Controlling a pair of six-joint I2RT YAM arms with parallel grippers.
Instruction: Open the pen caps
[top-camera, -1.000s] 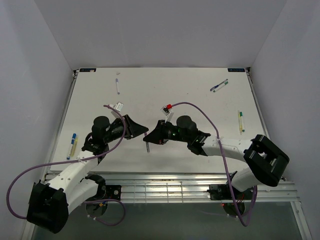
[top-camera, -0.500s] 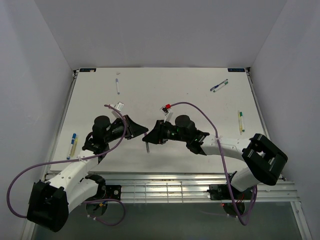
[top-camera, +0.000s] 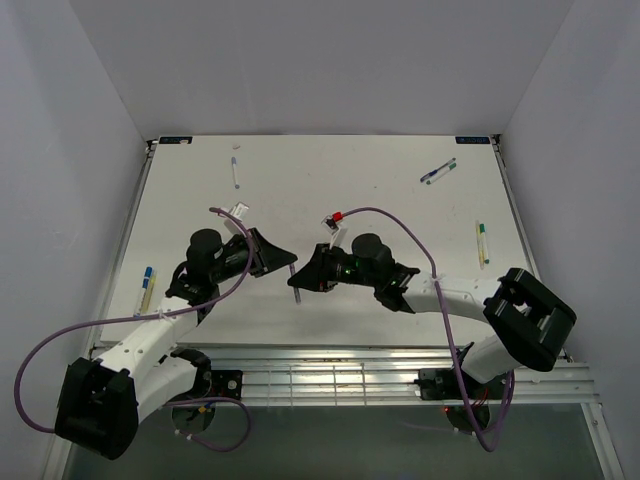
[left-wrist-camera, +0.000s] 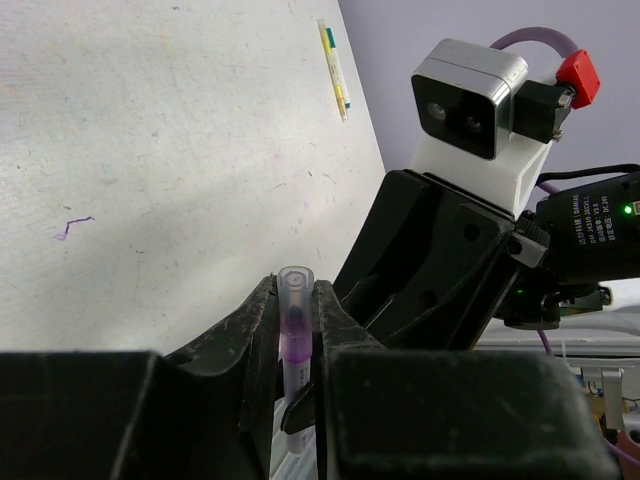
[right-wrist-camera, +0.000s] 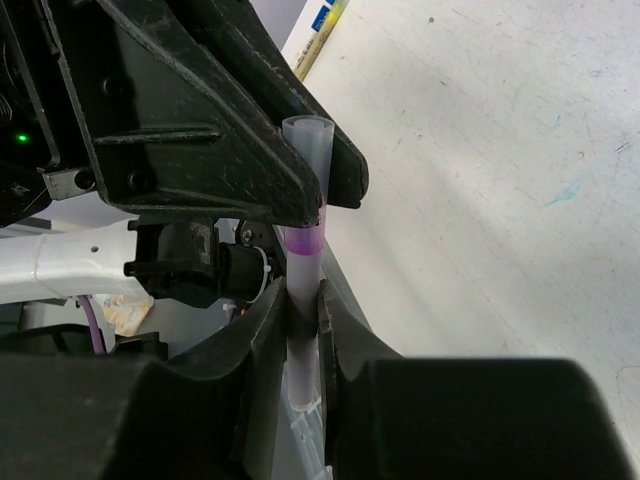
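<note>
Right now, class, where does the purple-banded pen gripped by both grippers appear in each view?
Top external: purple-banded pen, just below centre.
Left wrist: pen at the bottom, slightly left of centre, upright.
Right wrist: pen near centre, upright.
Shared landmark: white table.

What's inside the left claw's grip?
A thin pen with a purple band, pinched by the left gripper. Its hollow end sticks out; the rest shows below its jaws. The right gripper grips it too.
</note>
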